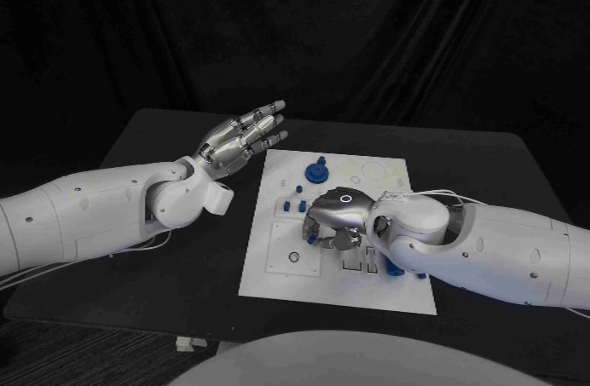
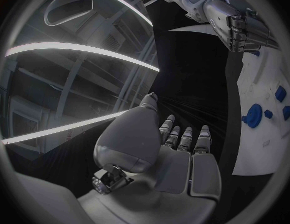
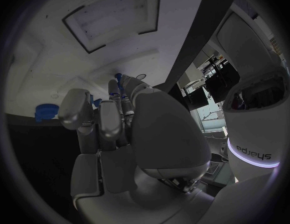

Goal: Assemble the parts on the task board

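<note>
Right robot hand [image 1: 334, 220] curled low over task board [image 1: 273, 267], grip unclear; left robot hand [image 1: 244, 137] open above worktop [image 1: 147, 139]; seat parts squarely

**Where your three cameras sit**

Your head cam looks steeply down on the whole surface [image 1: 160, 139] from above. The left wrist cam sits right behind the left hand [image 2: 176, 159], raised off the surface, catching the task board [image 2: 263, 109] from the side. The right wrist cam hugs the right hand [image 3: 120, 134], close over the same board.
</note>
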